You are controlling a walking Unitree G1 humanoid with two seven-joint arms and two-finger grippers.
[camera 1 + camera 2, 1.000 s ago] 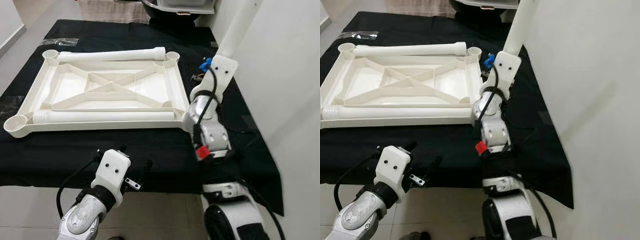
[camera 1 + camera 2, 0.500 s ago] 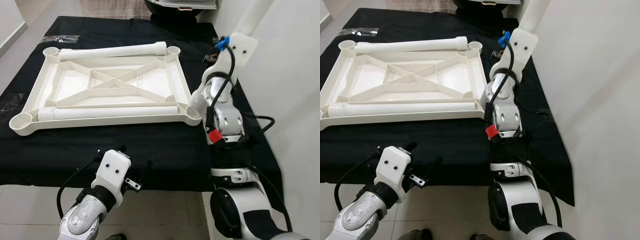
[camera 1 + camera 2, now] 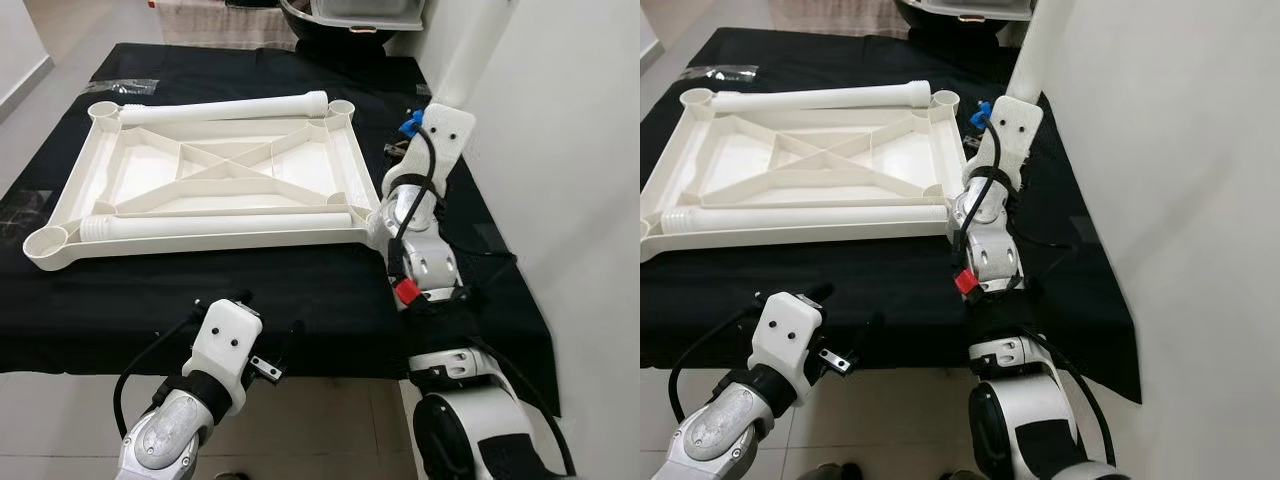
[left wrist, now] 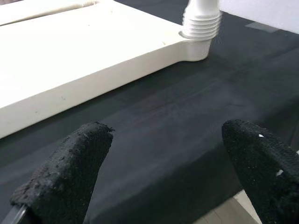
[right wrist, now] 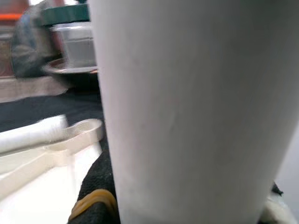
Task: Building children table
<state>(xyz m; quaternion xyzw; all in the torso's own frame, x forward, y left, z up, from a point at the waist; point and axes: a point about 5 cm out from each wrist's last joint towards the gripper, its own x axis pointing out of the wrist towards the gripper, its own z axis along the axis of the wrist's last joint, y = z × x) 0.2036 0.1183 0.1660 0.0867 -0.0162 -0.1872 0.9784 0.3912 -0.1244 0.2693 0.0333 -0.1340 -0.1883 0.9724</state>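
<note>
Table leg (image 3: 1045,45) stands upright, gripped by right tool (image 3: 992,112).

A white upturned tabletop (image 3: 800,170) lies on the black cloth (image 3: 910,280), with two white legs (image 3: 820,97) lying along its long sides. The right arm (image 3: 985,200) holds a third white leg (image 3: 1045,45) upright in the tabletop's near right corner. The left gripper (image 3: 845,325) hangs at the cloth's near edge.

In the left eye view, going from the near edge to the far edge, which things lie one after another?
Left gripper → near white plastic table leg lying in the upturned white plastic tabletop → far white table leg → dark bowl at the back.
</note>
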